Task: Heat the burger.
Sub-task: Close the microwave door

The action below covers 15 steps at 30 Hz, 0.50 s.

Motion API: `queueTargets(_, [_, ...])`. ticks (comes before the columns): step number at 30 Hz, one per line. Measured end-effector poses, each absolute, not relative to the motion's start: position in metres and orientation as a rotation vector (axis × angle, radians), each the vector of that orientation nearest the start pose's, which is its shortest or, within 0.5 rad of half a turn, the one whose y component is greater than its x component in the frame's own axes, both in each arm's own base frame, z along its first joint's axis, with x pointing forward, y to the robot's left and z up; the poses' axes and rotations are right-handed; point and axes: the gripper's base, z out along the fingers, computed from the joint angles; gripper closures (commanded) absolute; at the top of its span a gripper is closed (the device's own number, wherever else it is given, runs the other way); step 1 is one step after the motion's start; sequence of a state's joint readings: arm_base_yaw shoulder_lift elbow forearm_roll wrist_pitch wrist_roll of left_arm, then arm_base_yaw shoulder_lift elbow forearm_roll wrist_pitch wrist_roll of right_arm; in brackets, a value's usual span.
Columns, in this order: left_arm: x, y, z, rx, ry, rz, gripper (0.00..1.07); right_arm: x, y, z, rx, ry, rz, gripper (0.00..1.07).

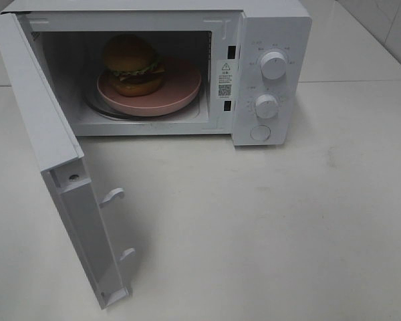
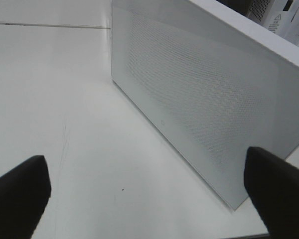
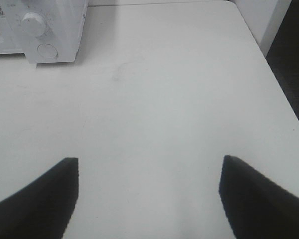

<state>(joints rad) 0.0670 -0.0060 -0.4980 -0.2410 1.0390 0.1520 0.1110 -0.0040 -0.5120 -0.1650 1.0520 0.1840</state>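
Observation:
The burger [image 1: 132, 65], with a golden-brown bun, lettuce and dark patty, sits on a pink plate [image 1: 180, 90] inside the white microwave [image 1: 274, 40]. The microwave door [image 1: 47, 147] stands wide open, swung toward the front left. No gripper shows in the exterior high view. In the left wrist view my left gripper [image 2: 149, 194] is open and empty, facing the outer face of the door [image 2: 204, 89]. In the right wrist view my right gripper [image 3: 149, 194] is open and empty above the bare table, with the microwave's knob [image 3: 32, 22] and round button [image 3: 48, 50] far off.
The microwave has two round knobs [image 1: 274, 64] [image 1: 266, 105] and a door button [image 1: 260, 132] on its right panel. The white table [image 1: 267, 227] stretches in front. Its right edge [image 3: 274, 69] shows in the right wrist view, with dark floor beyond.

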Motion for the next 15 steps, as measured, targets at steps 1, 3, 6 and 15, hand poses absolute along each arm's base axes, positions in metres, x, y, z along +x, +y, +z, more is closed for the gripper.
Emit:
queueTargets(1, [-0.0047,-0.0191,0.2803,0.093,1.997,-0.147,0.09,-0.0057,-0.0136,0.2821,0.083,2.007,-0.008,0.31])
queueTargets(3, [-0.0047,-0.019,0.2803,0.093,1.997,-0.146,0.09,-0.0057,-0.0136,0.2821,0.083,2.007,-0.008,0.31])
queueTargets(6, [-0.0047,-0.019,0.2803,0.093,1.997,-0.146,0.09,-0.0057,-0.0136,0.2821,0.083,2.007,-0.008,0.31])
queueTargets(15, [-0.0047,-0.019,0.2803,0.093,1.997,-0.146,0.09,-0.0057,-0.0136,0.2821,0.083,2.007,-0.008,0.31])
